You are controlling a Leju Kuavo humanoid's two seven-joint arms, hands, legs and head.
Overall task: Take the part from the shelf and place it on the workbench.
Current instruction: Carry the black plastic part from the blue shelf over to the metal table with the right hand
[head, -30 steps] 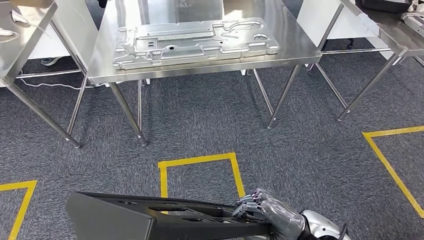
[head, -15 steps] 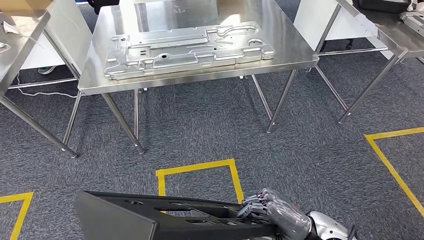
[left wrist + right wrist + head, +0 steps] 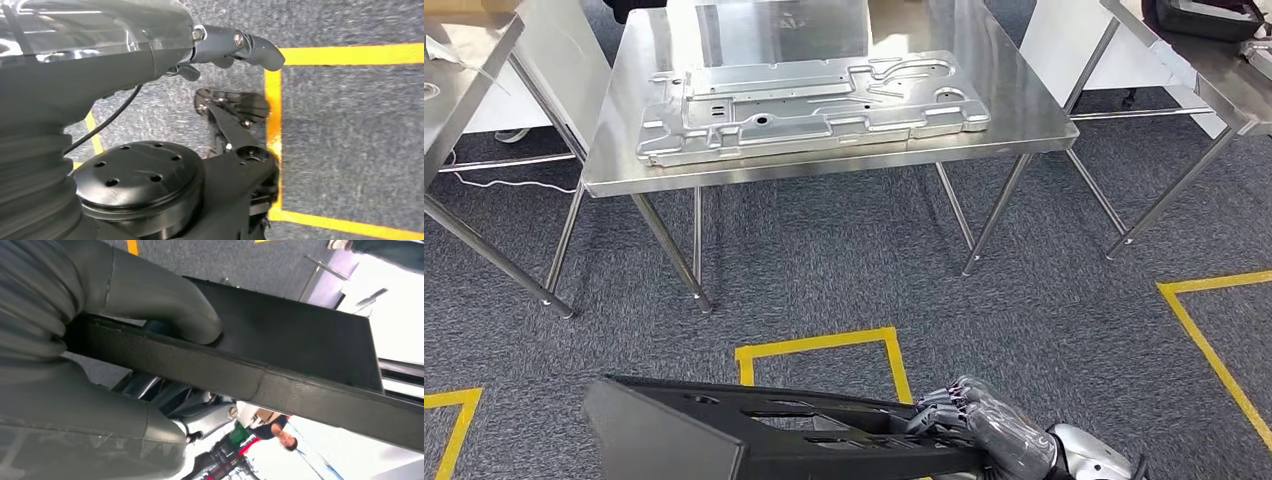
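With the part [image 3: 754,435] held low over the floor, grasped by the right hand [image 3: 984,432] while the left hand [image 3: 150,55] hangs released, it should be kept level and carried to bare desk [image 3: 1024,115] beside the metal panel [image 3: 809,100].

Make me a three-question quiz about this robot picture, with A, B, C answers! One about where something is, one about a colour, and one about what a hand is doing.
1. Where is the silver metal plate?
A. On the steel workbench
B. On the carpet
C. In the robot's hand

2. What colour is the floor tape?
A. Red
B. Yellow
C. White

3. What is the right hand doing?
A. Hanging with nothing in it
B. Pressing on the table
C. Holding the black part

Answers:
1. A, the plate lies flat on the tabletop.
2. B, the head view shows yellow lines on the grey carpet.
3. C, the fingers wrap the part's end, and the thumb presses on it.
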